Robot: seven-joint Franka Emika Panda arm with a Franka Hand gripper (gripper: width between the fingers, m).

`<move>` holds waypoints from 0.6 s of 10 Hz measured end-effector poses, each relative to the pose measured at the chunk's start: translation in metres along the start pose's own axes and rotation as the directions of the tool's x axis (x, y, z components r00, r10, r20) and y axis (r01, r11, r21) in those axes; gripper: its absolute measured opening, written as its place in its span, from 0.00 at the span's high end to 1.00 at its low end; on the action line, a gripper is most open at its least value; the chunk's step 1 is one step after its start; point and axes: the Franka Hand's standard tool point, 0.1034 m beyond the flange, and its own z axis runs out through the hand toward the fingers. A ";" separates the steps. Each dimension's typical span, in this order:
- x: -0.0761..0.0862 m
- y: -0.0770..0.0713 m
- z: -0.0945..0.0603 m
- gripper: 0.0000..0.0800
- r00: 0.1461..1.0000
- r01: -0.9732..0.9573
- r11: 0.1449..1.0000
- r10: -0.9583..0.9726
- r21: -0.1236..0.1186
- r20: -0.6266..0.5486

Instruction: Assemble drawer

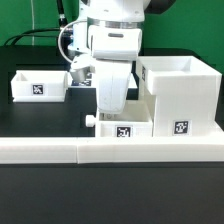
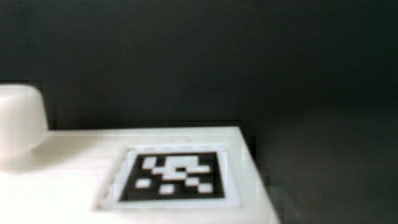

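A small white tray [image 1: 122, 128] with a square tag and a knob [image 1: 90, 120] lies at the front centre, right beside the tall open box casing [image 1: 180, 92] on the exterior view's right. A second tagged tray [image 1: 38, 86] stands at the back left. My gripper [image 1: 108, 112] hangs straight down onto the centre tray; its fingertips are hidden behind the tray's edge. The wrist view shows a white tray face with a tag [image 2: 178, 176] very close, and a rounded white part [image 2: 16, 122] beside it. No fingers show there.
A long low white wall [image 1: 60, 150] runs along the front, just before the centre tray and the casing. The table top [image 1: 40, 118] is black. The arm's cables [image 1: 68, 45] hang behind the gripper.
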 end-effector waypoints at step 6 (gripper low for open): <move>-0.002 0.000 0.000 0.95 1.000 -0.012 1.000 0.012 -0.003 0.000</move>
